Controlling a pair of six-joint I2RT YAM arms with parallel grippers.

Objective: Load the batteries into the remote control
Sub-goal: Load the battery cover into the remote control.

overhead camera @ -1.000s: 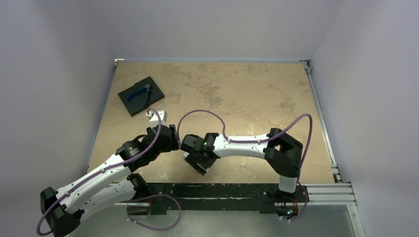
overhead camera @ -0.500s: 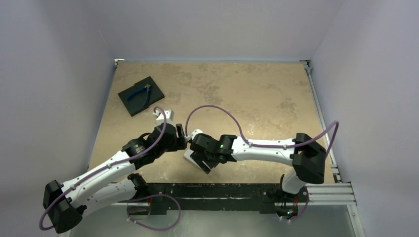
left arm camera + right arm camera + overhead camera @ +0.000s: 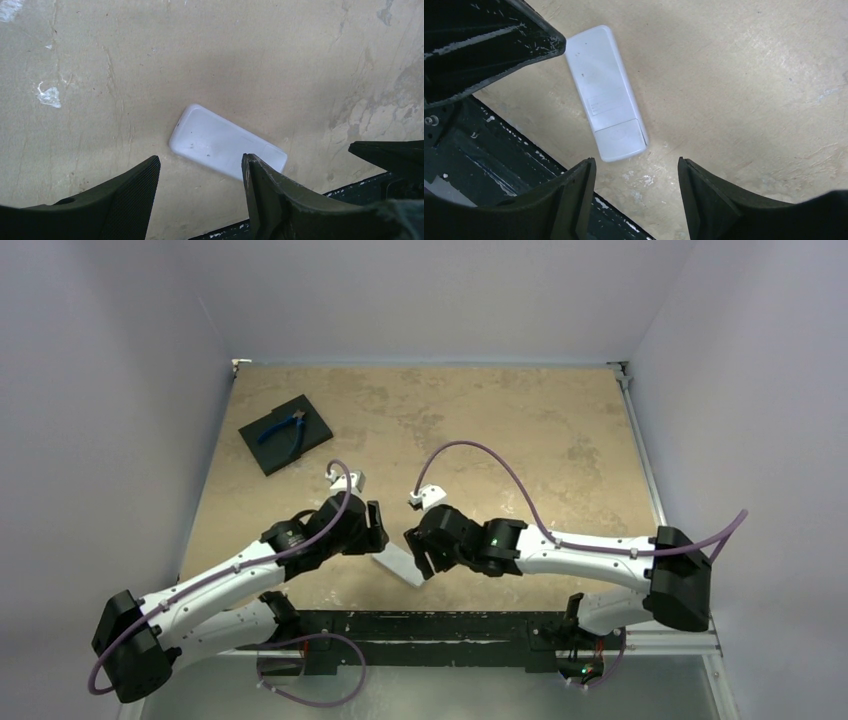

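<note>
As the left arm moves in, the right arm has risen off the remote control (image 3: 398, 565) lying back-up at the near edge of the table (image 3: 500, 430). Empty, spread wide: left gripper (image 3: 200, 159), right gripper (image 3: 636, 162). No batteries in view; possibly already loaded.

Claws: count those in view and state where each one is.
2. The left claw, open, is above the remote control on its left side; the right claw, open, is above it on the right, near the table's front edge. None appears hidden.
</note>
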